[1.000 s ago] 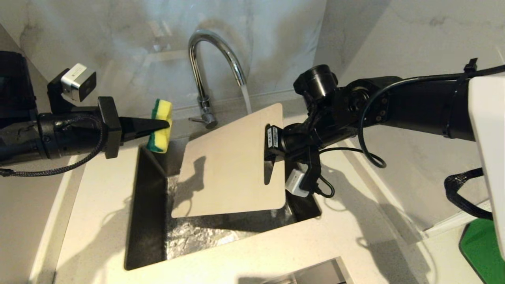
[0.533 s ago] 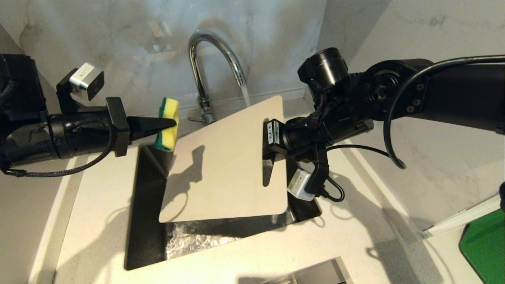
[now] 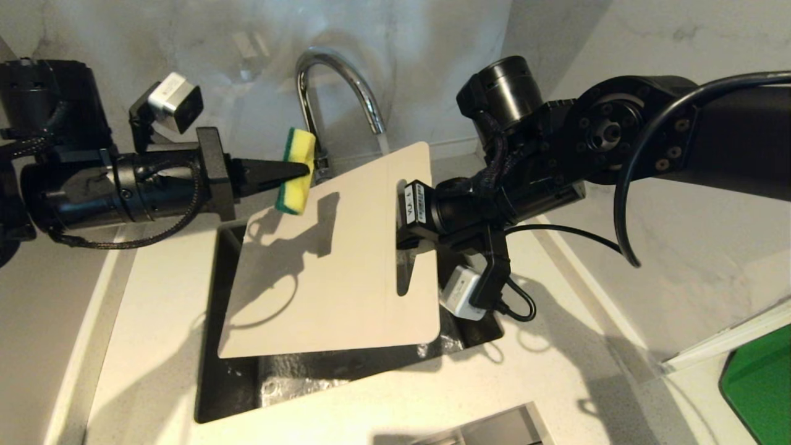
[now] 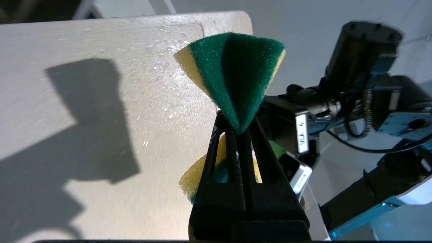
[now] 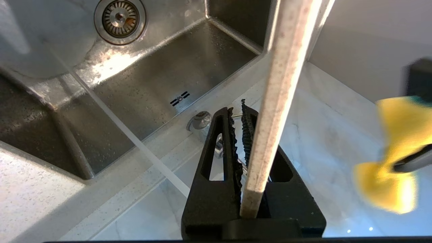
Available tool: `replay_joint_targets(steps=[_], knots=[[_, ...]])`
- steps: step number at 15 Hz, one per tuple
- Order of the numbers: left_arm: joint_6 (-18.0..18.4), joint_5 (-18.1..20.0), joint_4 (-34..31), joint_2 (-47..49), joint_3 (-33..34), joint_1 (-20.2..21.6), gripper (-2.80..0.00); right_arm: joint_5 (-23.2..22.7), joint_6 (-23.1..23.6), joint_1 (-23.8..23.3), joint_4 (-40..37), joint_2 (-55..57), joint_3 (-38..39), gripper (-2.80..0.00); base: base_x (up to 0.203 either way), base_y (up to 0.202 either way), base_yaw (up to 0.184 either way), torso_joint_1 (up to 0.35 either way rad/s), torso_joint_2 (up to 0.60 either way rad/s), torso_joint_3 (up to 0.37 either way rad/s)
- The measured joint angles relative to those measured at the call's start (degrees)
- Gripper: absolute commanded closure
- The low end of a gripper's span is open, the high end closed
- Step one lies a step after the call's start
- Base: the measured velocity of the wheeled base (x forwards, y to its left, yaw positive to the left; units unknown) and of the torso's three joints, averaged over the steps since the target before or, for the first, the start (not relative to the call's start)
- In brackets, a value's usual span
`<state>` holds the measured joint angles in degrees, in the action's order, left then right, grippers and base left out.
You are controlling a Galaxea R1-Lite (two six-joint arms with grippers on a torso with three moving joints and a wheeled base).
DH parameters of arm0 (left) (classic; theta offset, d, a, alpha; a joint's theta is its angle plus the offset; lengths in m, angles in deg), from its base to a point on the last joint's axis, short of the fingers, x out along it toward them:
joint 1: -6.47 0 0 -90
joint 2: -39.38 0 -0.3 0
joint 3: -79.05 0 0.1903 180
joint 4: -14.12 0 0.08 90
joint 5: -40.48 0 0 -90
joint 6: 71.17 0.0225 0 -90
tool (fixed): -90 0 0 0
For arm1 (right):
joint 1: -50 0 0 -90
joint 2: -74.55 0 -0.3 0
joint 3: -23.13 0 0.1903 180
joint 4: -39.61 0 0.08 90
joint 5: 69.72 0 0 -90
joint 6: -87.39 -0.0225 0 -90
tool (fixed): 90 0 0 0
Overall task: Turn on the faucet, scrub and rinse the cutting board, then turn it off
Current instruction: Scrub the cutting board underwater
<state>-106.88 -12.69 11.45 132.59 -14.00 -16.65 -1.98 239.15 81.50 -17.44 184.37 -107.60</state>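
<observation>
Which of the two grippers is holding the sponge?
The left gripper: it is shut on the yellow-and-green sponge, pinched above the cutting board's far corner. The right gripper instead clamps the board's edge by the handle slot.

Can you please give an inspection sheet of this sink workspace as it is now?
Surface: pale speckled counter around a wet steel sink.
Job's things: faucet running; cutting board held tilted over the sink.
Clutter: green slab at the right edge.
Claws: left claw shut on a sponge at the board's far corner; right claw shut on the board's right edge.
Cables: black cable looping off the right arm.
Surroundings: marble wall.
</observation>
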Motion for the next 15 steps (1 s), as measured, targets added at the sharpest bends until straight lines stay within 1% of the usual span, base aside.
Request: replay_joint_targets(steps=[2, 4, 6, 7, 8, 11, 13, 15], knots=[[1.6, 0.12, 0.8, 3.14, -1.49, -1.63, 0.0, 0.02, -0.04, -0.01, -0.03, -0.16, -0.09, 0.0, 0.0, 0.0, 0.0, 0.0, 0.0, 0.0], [4.19, -1.34, 0.79, 6.19, -2.67, -3.56, 0.0, -0.04, -0.73, 0.0, 0.01, -0.39, -0.27, 0.0, 0.0, 0.0, 0.0, 0.0, 0.0, 0.0], [4.61, -3.56, 0.63, 8.35, -3.58, -4.65, 0.0, -0.12, -0.83, 0.05, 0.01, -0.62, -0.41, 0.0, 0.0, 0.0, 0.0, 0.0, 0.0, 0.0], [4.66, -3.9, 0.41, 9.08, -4.26, -4.82, 0.0, -0.12, -0.83, 0.08, 0.01, -0.75, -0.42, 0.0, 0.0, 0.0, 0.0, 0.0, 0.0, 0.0], [4.65, -4.15, 0.07, 9.76, -4.7, -4.81, 0.0, -0.15, -0.83, 0.11, 0.01, -0.9, -0.43, 0.0, 0.0, 0.0, 0.0, 0.0, 0.0, 0.0], [4.66, -7.15, -0.71, 11.49, -5.83, -4.78, 0.0, -0.11, -0.85, 0.11, -0.09, -1.6, -0.1, 0.0, 0.0, 0.0, 0.0, 0.0, 0.0, 0.0], [4.51, -8.08, -2.53, 12.1, -6.51, -4.74, 0.0, -0.11, -0.82, 0.11, -0.16, -2.02, 0.23, 0.0, 0.0, 0.0, 0.0, 0.0, 0.0, 0.0], [4.46, -9.17, -2.78, 12.37, -6.58, -4.46, 0.0, -0.1, -0.82, 0.11, -0.11, -2.45, 0.3, 0.0, 0.0, 0.0, 0.0, 0.0, 0.0, 0.0]])
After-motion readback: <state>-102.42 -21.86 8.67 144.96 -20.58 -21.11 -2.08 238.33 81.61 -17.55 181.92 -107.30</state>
